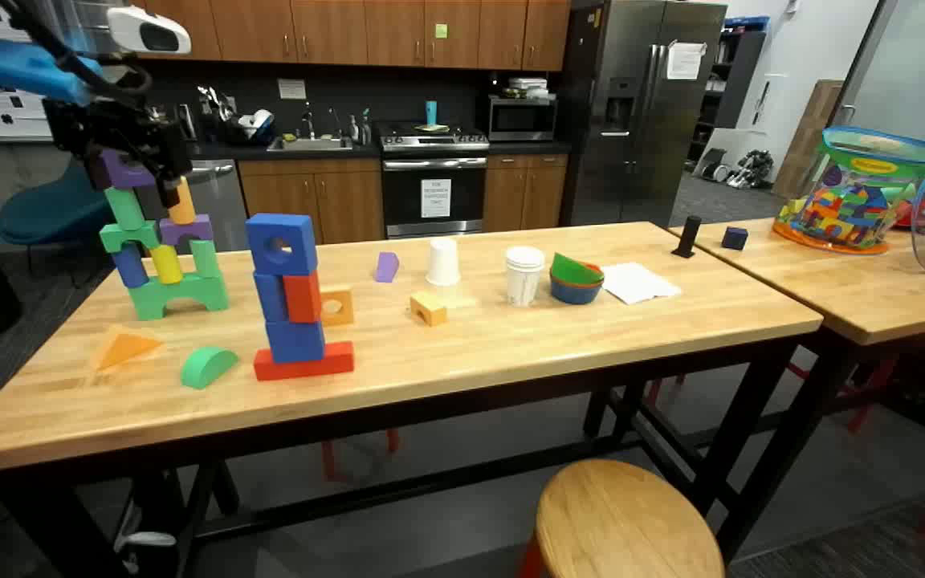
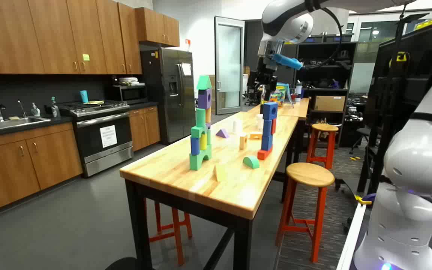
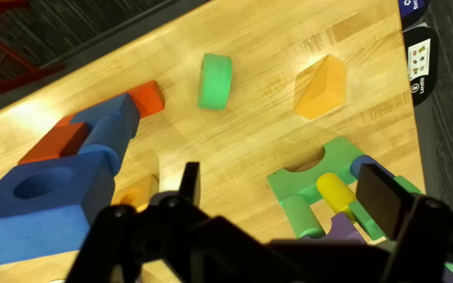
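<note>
High over the table, my gripper (image 3: 289, 184) stands open, its jaws wide apart with nothing between them. In an exterior view the gripper (image 1: 133, 183) covers the top of a tall multicoloured tower, whose green arch (image 1: 177, 297) forms the base. A green triangle (image 2: 204, 82) caps that tower, above a purple block (image 2: 204, 98). Beside it stands a second tower on a red bar (image 1: 304, 361), topped by a blue block with a hole (image 3: 41, 188). A green half-round (image 3: 215, 81) and an orange wedge (image 3: 325, 90) lie on the wood.
Farther along the table are an orange holed block (image 1: 338, 307), a small orange arch (image 1: 429, 309), a purple block (image 1: 386, 267), white cups (image 1: 443, 262), nested bowls (image 1: 575, 289) and a paper sheet (image 1: 639, 282). A bag of blocks (image 1: 856, 201) sits on the adjoining table. Stools (image 2: 309, 174) stand alongside.
</note>
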You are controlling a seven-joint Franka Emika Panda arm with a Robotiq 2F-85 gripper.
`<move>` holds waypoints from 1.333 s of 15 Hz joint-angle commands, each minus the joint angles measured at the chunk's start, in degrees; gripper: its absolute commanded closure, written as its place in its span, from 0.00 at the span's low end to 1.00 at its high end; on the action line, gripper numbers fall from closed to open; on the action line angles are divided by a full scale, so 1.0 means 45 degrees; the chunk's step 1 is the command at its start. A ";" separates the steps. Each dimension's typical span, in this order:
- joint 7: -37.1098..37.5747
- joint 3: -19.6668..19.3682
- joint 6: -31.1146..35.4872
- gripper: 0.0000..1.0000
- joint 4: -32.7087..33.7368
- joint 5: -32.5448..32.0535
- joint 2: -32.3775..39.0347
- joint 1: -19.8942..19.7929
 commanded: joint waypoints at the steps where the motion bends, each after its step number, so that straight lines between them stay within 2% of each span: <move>1: -0.0073 0.0232 -0.0042 0.00 0.0043 0.0085 0.0034 -0.0277; 20: -0.0195 0.0414 -0.0342 0.00 0.0190 0.0111 -0.0205 -0.0213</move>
